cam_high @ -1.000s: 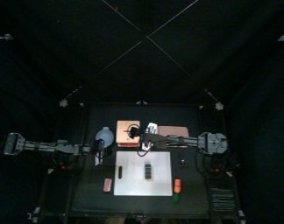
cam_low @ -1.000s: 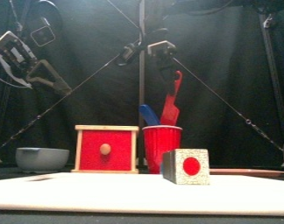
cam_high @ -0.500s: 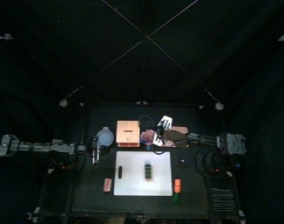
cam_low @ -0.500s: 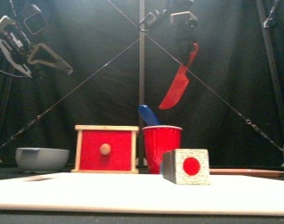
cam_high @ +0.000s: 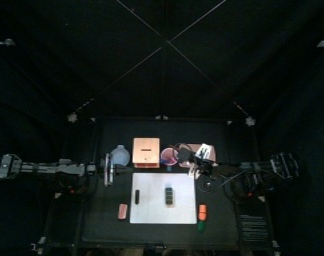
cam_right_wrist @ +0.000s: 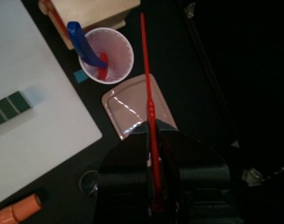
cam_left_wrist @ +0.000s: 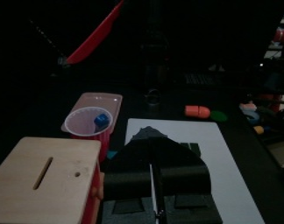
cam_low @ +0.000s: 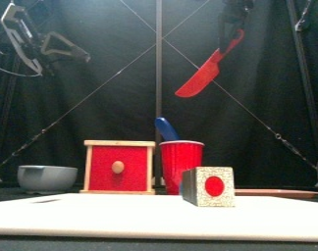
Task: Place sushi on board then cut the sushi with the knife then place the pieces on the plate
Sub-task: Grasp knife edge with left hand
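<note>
Gripping the red knife by its handle, the right gripper holds it in the air, above and right of the red cup — the blade runs straight out from between the clenched fingers. The blue knife stands in the cup. The sushi roll lies on the white cutting board, nearer than the cup. The left gripper hangs high at the left, fingers pressed together on nothing.
</note>
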Available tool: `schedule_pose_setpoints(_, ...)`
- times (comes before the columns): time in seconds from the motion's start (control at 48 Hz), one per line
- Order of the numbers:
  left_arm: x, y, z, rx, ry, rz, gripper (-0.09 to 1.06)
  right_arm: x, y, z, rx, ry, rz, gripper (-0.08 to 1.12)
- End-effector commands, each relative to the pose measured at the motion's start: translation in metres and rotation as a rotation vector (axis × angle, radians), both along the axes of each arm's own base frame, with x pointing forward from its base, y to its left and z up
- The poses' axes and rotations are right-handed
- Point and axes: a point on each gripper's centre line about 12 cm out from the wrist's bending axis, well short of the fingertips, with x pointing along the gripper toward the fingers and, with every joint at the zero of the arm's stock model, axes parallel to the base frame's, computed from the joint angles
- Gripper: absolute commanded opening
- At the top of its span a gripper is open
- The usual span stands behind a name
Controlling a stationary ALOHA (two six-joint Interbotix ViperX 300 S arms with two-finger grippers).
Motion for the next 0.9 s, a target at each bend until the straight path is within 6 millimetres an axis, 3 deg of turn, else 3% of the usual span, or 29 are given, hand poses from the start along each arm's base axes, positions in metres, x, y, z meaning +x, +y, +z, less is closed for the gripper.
schedule_pose_setpoints(0.021, 0.005, -0.001, 0.019, 0.011, -0.071, -0.005, -0.01, -0.016, 0.009, 0.012, 0.036, -0.184, 0.066, 0.40)
schedule_pose_setpoints(0.271, 0.015, 0.000, 0.027, 0.013, -0.096, -0.006, 0.02, -0.034, 0.024, -0.028, 0.180, -0.415, 0.196, 0.40)
schedule_pose_setpoints(0.417, 0.026, -0.001, 0.028, 0.014, -0.079, -0.011, 0.11, -0.039, 0.035, -0.056, 0.266, -0.537, 0.297, 0.40)
schedule_pose_setpoints(0.646, 0.046, -0.014, 0.020, 0.010, -0.026, -0.064, 0.42, -0.041, 0.041, -0.106, 0.333, -0.621, 0.397, 0.40)
schedule_pose_setpoints(0.896, 0.061, -0.025, 0.013, 0.004, 0.019, -0.105, 0.81, -0.038, 0.043, -0.134, 0.342, -0.598, 0.433, 0.40)
